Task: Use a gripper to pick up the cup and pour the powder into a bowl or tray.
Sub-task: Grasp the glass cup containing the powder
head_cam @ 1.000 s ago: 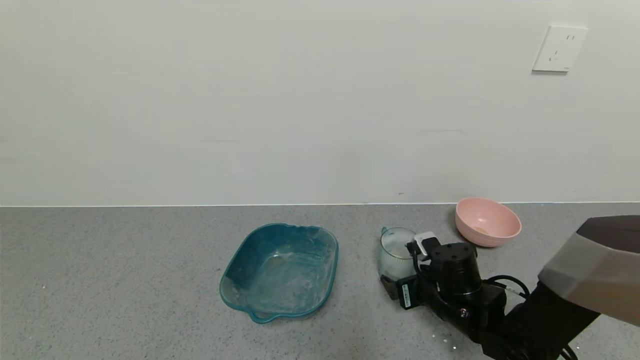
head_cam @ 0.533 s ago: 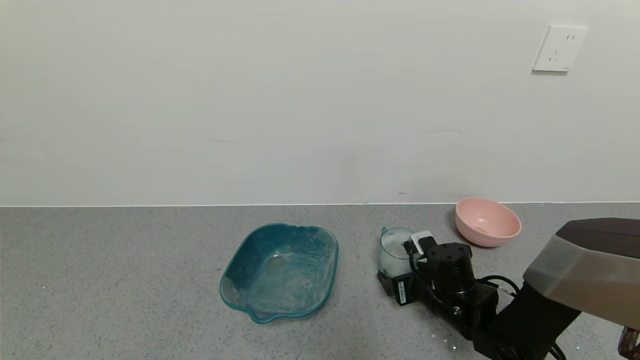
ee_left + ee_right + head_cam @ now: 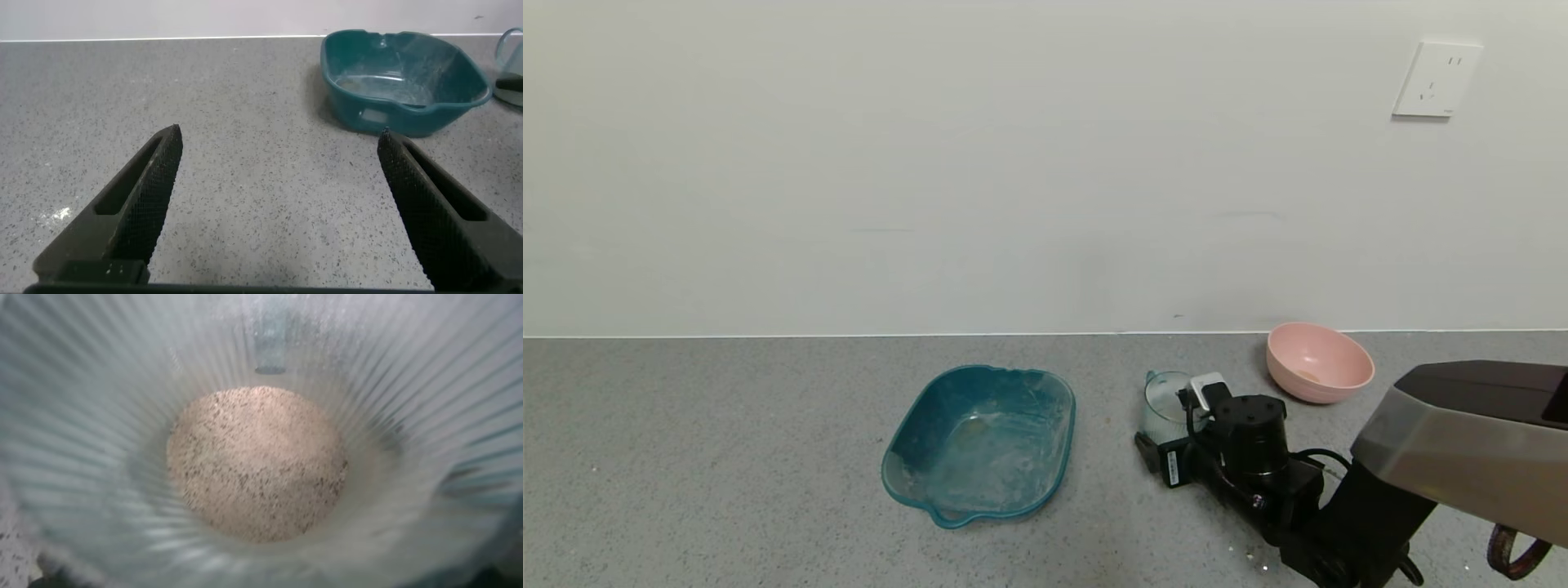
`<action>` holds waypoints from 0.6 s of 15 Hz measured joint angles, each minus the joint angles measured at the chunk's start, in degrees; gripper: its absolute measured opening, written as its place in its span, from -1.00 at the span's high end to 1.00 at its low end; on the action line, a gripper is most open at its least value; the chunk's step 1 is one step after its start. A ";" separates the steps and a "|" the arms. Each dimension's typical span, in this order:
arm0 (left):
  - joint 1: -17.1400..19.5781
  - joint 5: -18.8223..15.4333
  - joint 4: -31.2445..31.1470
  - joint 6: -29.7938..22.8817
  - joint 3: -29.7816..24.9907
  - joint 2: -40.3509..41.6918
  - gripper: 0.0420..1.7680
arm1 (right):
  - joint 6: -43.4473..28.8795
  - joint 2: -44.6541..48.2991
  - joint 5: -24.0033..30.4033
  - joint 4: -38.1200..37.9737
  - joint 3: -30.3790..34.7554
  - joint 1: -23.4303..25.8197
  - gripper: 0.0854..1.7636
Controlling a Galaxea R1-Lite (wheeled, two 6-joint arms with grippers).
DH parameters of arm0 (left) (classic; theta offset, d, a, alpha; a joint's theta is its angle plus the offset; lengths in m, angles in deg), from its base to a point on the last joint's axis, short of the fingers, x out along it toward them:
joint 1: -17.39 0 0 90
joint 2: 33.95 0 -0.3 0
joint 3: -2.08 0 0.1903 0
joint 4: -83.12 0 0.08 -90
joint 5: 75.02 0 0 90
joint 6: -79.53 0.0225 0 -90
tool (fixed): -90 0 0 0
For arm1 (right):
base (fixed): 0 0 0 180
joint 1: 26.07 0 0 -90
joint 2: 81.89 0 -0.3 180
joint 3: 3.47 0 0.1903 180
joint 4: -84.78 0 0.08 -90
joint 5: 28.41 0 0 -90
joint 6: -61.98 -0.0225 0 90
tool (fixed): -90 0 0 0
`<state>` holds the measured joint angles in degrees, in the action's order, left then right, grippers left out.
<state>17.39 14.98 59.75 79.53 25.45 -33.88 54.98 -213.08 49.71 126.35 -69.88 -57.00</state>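
Head view: right claw sits low on the grey table, toward its right end, against the ribbed clear cup. Over the last second it has slid a little further left along the table toward the cup, so one finger now pokes out on the near side of the cup and the white pad sits at the rim; looks like the claw is closing in around the cup, but I cannot tell if it is clamped yet. Cup is upright on the table, between the teal tray and the pink bowl near the back edge. Means grasp is about set, lift and pour are not yet done. Left wrist view: left claw spread wide open, holding nothing, parked well up over the table's left part, tray ahead of it. Right wrist view: cup wall fills the frame, pale tan powder heaped on its bottom, none spilled.
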 joint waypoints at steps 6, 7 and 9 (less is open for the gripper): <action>0.00 0.00 0.00 0.00 0.00 0.00 -0.94 | 0.02 -0.80 0.00 0.61 -1.57 0.15 -0.94; 0.00 0.00 0.00 0.00 0.00 0.00 -0.94 | 0.02 -0.85 0.00 0.61 -1.71 0.09 -0.94; 0.05 0.00 0.00 0.00 0.00 0.00 -0.94 | 0.00 -0.89 0.00 0.61 -1.99 -0.13 -0.94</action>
<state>17.44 14.98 59.75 79.53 25.45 -33.88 54.98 -213.97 49.71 126.96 -71.87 -57.13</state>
